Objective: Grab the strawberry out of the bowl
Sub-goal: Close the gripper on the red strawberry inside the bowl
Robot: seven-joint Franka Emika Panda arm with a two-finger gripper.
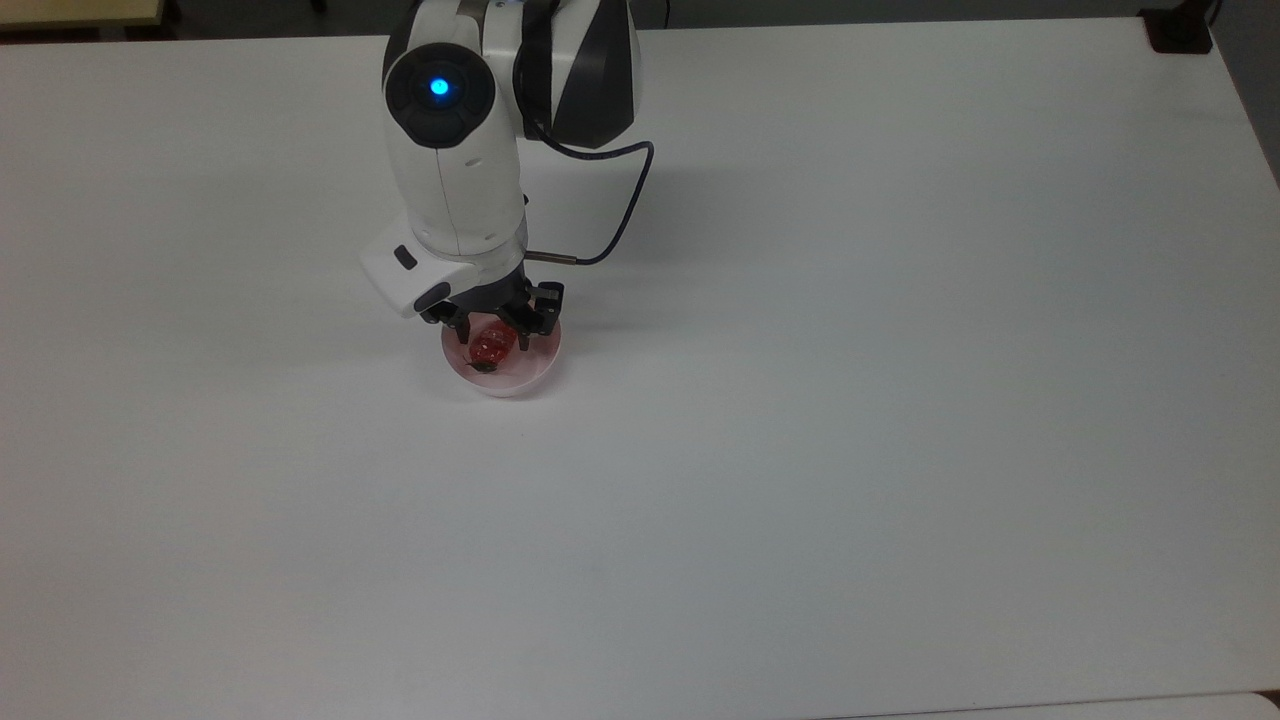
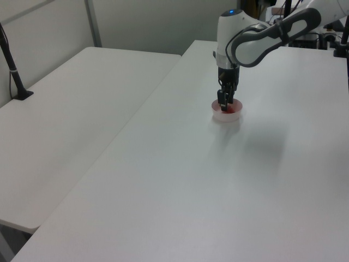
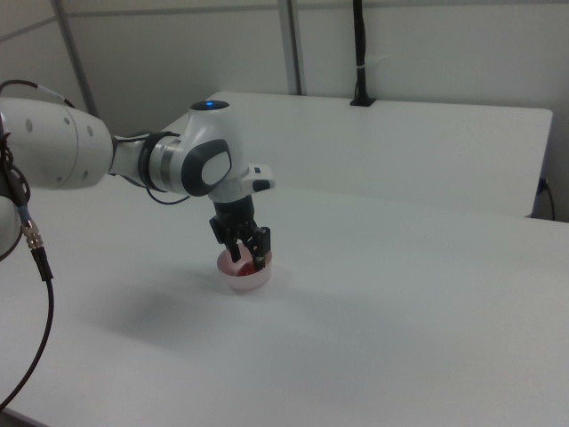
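Observation:
A small pale pink bowl [image 1: 516, 384] stands on the white table [image 1: 850, 400], left of centre in the top view. The red strawberry [image 1: 492, 347] lies inside it, dark green end toward the top view's bottom. My gripper [image 1: 493, 341] reaches just inside the bowl's rim and is open, one finger on each side of the strawberry. In the left view the gripper [image 2: 223, 105] dips into the bowl [image 2: 227, 117], with a bit of red strawberry [image 2: 233, 110] showing beside it. In the right view the gripper [image 3: 247, 260] hides most of the fruit inside the bowl [image 3: 247, 283].
A black cable [image 1: 622, 216] loops from my wrist. A black post base [image 1: 1180, 30] sits at the table's far right corner in the top view. A second white table [image 2: 65, 114] with a black post [image 2: 13, 68] adjoins on the left view's left.

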